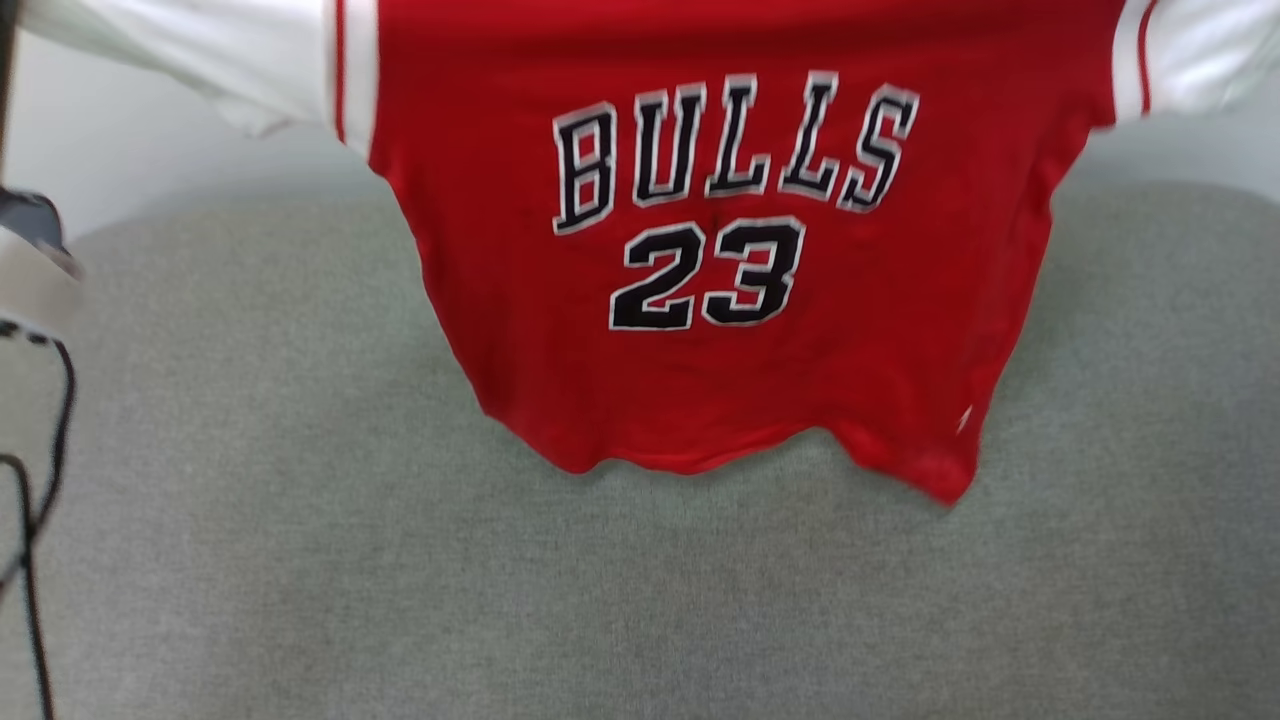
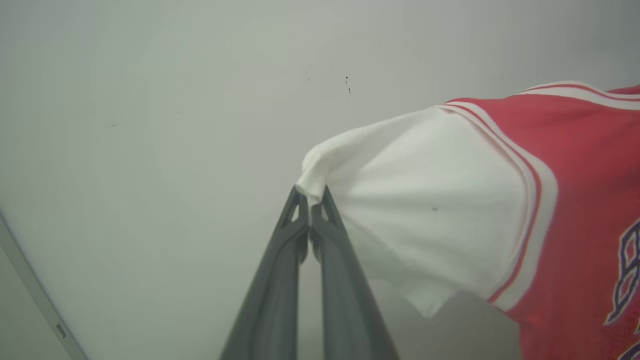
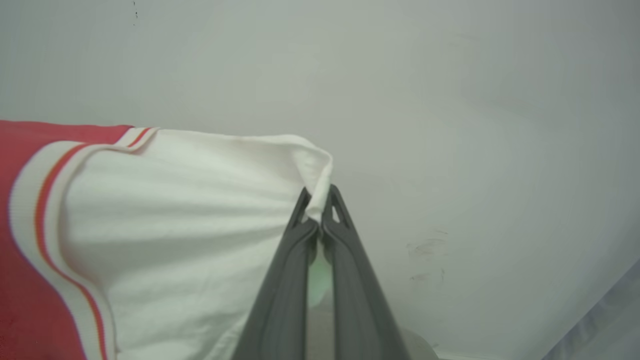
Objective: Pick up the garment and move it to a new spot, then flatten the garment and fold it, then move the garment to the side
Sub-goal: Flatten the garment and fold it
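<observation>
The garment (image 1: 720,300) is a red jersey with white sleeves and black "BULLS 23" lettering. It hangs spread in the air, front toward my head camera, its hem just above the grey surface. In the left wrist view my left gripper (image 2: 311,200) is shut on the tip of one white sleeve (image 2: 425,210). My right gripper (image 3: 319,200) pinches the tip of the other white sleeve (image 3: 190,225) in the right wrist view. The sleeves are stretched outward, and the collar is cut off by the top of the head view.
A grey fabric surface (image 1: 300,560) lies beneath the jersey, with a pale wall (image 1: 150,150) behind it. Black cables (image 1: 40,500) hang along the left edge of the head view.
</observation>
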